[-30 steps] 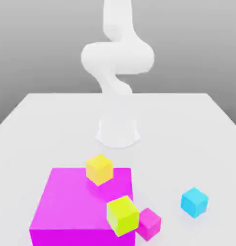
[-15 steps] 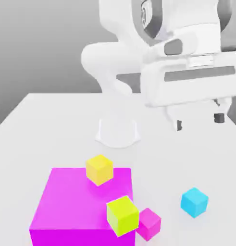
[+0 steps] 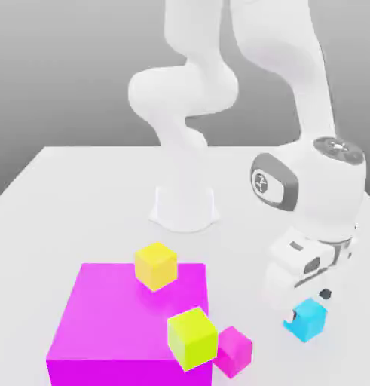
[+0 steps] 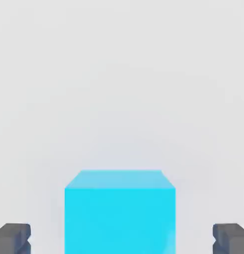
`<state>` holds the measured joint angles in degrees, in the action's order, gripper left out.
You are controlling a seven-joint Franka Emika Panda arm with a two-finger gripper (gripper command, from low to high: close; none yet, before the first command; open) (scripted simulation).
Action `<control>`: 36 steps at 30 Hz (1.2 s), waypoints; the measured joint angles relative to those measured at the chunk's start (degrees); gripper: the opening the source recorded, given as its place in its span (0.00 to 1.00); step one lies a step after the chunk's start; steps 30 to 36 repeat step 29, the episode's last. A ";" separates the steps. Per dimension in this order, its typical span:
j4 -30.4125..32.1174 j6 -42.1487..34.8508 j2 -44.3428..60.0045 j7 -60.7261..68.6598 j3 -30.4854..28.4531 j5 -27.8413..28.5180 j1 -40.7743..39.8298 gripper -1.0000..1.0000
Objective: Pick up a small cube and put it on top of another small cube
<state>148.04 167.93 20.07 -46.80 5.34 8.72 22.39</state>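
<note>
The gripper (image 3: pixel 310 295) is positioned over the cyan cube (image 3: pixel 306 320). The cube is straddled by fingers (image 4: pixel 12 238) spread apart, clear gaps seen either side, nothing grasped.

1. No readable text, number or brand shows anywhere.
2. The arm's wrist joint caps (image 3: pixel 264 182) carry small emblem-like marks, too faint to make out as letters.

One small cube (image 3: pixel 156 264) sits atop the large block (image 3: pixel 120 324) at lower left; two more (image 3: pixel 193 338) (image 3: pixel 233 350) crowd its front corner; another (image 3: pixel 305 319) at lower right.
</note>
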 joint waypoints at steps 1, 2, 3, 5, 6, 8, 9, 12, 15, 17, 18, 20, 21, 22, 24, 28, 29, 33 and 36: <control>0.00 0.00 0.00 -0.01 0.00 0.01 0.00 0.00; 0.00 0.00 0.00 -0.04 0.01 0.04 -0.01 0.00; 0.00 0.00 0.00 -0.07 0.01 0.07 -0.02 0.00; -0.20 0.82 1.00 -0.34 -0.41 0.40 0.35 0.00; -0.09 0.39 0.49 -0.23 -0.20 0.29 0.15 0.00; 0.51 -1.99 -2.49 0.59 0.95 -0.77 -0.75 0.00; 0.89 -3.48 -4.37 1.20 1.61 -1.57 -1.22 0.00; 1.53 -8.56 -10.13 3.80 2.86 -4.54 -2.55 0.00; -2.52 -15.64 -13.26 9.09 0.50 -6.85 -6.43 0.00; -5.70 -20.56 -15.04 12.53 -1.62 -7.79 -10.25 0.00; -7.33 -23.06 -15.91 14.17 -2.58 -8.13 -12.40 0.00; -10.62 -28.05 -17.61 17.30 -4.15 -8.61 -16.33 0.00; -12.25 -30.54 -18.45 18.82 -4.91 -8.78 -18.21 0.00; -13.89 -33.01 -19.28 20.32 -5.62 -8.92 -20.09 0.00; -14.27 -31.71 -17.59 21.45 -5.34 -9.06 -22.82 0.00; -13.09 -26.48 -13.54 21.65 -4.81 -8.90 -21.78 1.00; -13.09 -26.48 -13.54 21.65 -4.81 -8.90 -21.78 1.00; -13.09 -26.48 -13.54 21.65 -4.81 -8.90 -21.78 1.00; -13.09 -26.48 -13.54 21.65 -4.81 -8.90 -21.78 1.00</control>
